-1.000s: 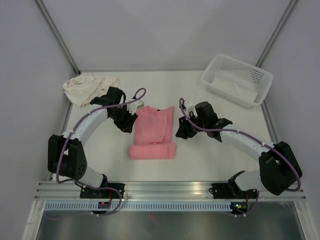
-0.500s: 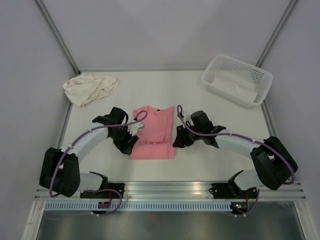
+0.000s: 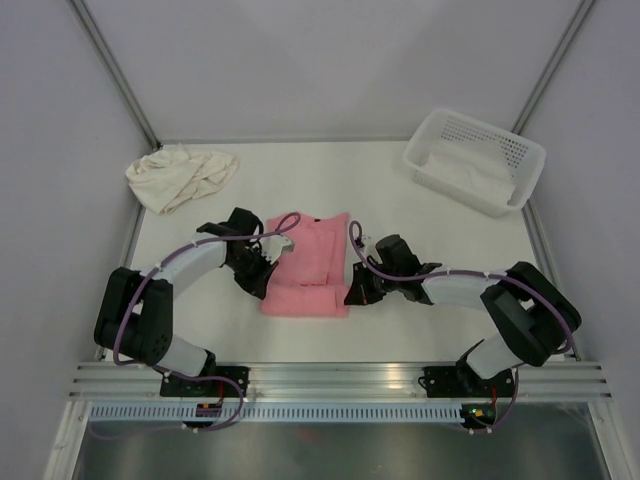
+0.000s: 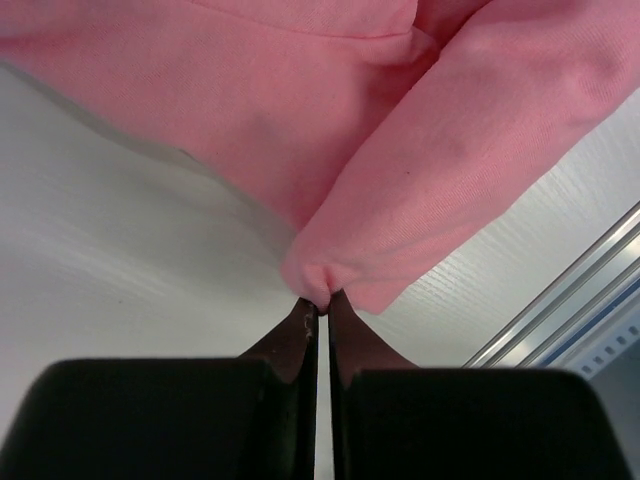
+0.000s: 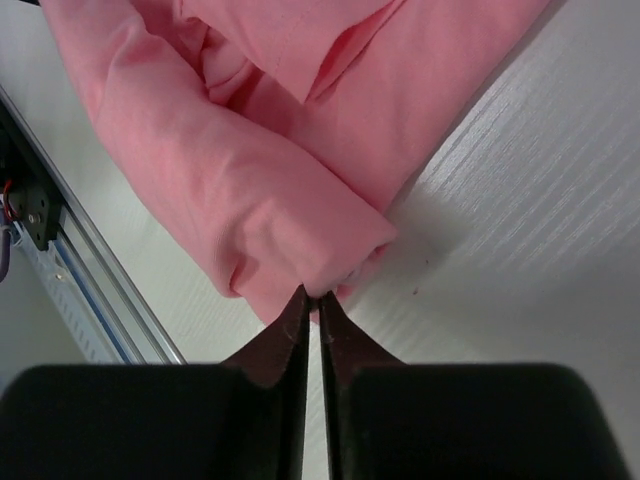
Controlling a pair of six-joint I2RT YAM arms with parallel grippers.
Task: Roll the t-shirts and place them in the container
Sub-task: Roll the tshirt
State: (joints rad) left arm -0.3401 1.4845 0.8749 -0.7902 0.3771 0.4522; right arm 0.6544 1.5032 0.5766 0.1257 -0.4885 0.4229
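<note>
Right wrist shows soft pink t-shirt (image 5: 250, 200) rolled thick.

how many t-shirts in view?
2. One salmon pink t-shirt, partly rolled, centre front; one cream t-shirt, crumpled, far left corner. Something white in the basket may be another.

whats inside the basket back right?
A crumpled white cloth lies in the basket, filling most of its floor. The holed far wall shows above it. Anything beneath the cloth is covered, so I can't tell.
</note>
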